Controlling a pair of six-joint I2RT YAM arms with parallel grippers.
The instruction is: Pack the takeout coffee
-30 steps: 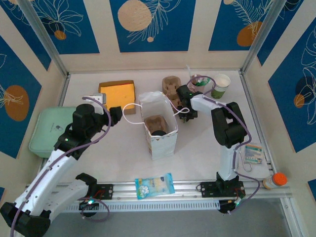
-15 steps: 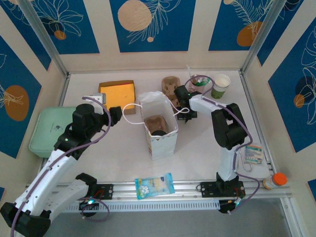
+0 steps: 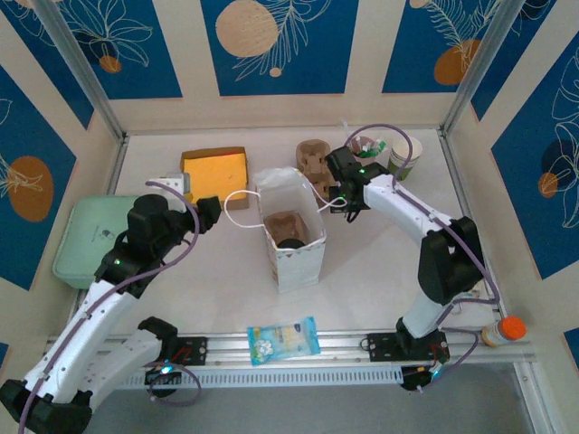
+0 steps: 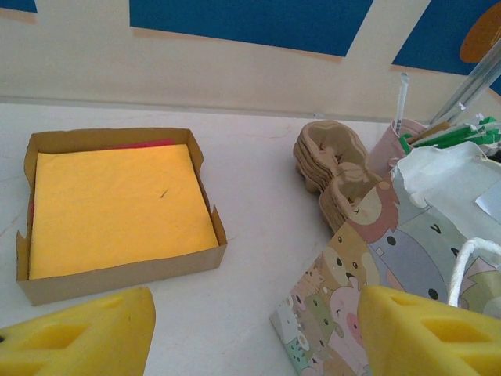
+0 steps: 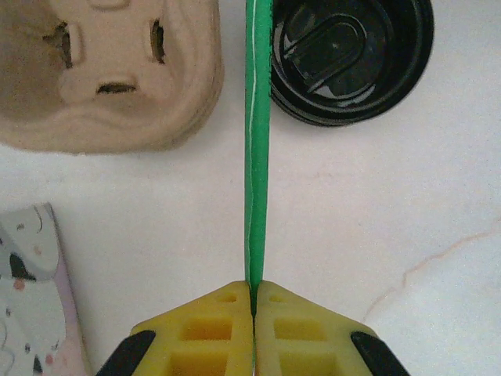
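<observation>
Now, right hand (image 5: pixel 253 291) pinched shut on a thin, flat green strip (image 5: pixel 257 141), far end cut off, just right of the cartoon-printed paper bag (image 3: pixel 291 231). Left hand (image 4: pixel 254 313) spread apart, left of it. Further right and back: moulded brown pulp carrier (image 5: pixel 109 78), glossy round black lid (image 5: pixel 351 59), paper takeout coffee (image 3: pixel 404 158).

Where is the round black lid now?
In the right wrist view, the black lid lies on the table, upper right, just right of the green stick in the right gripper.
</observation>
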